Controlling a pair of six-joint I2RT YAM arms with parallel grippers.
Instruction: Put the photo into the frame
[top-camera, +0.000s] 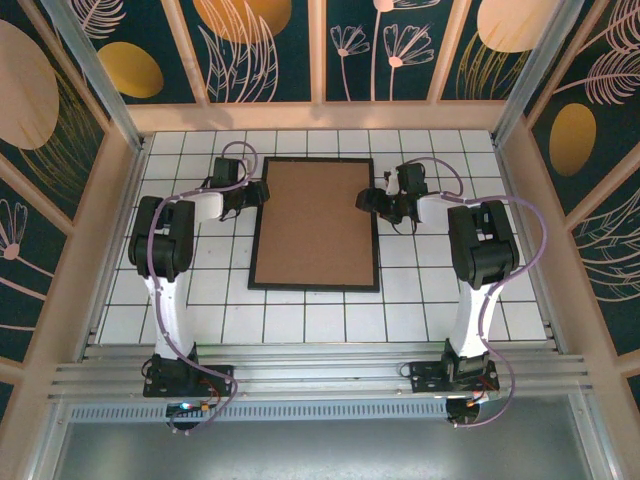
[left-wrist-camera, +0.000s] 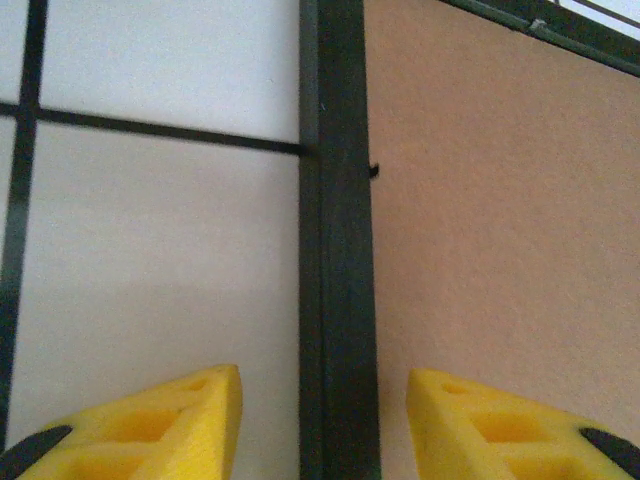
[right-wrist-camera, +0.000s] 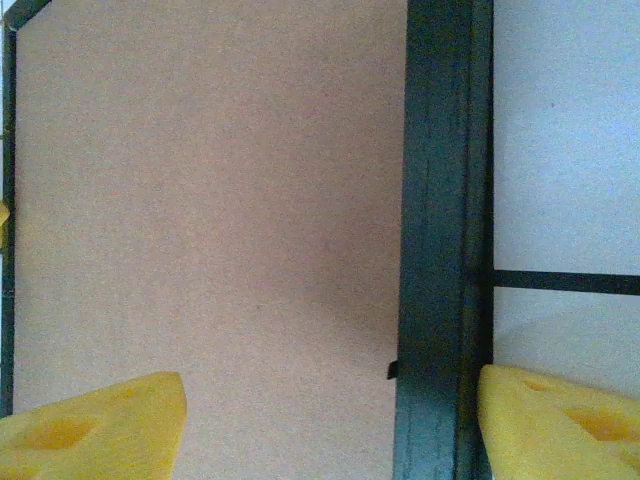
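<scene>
The frame (top-camera: 256, 232) lies flat in the middle of the table, its narrow black rim around a plain brown backing board (top-camera: 315, 222). The photo is hidden. My left gripper (top-camera: 262, 193) is open at the frame's left side; in the left wrist view its yellow fingers (left-wrist-camera: 190, 420) straddle the rim (left-wrist-camera: 335, 250), one over the table and one over the board (left-wrist-camera: 500, 220). My right gripper (top-camera: 368, 200) is open at the right side, its fingers (right-wrist-camera: 560, 420) straddling the rim (right-wrist-camera: 440, 200) beside the board (right-wrist-camera: 200, 200).
The table is white tile with dark grid lines (top-camera: 200, 270), walled by wooden posts and patterned panels. A small black tab (left-wrist-camera: 374, 170) juts from the rim's inner edge over the board, and another tab (right-wrist-camera: 392, 369) sits on the right side.
</scene>
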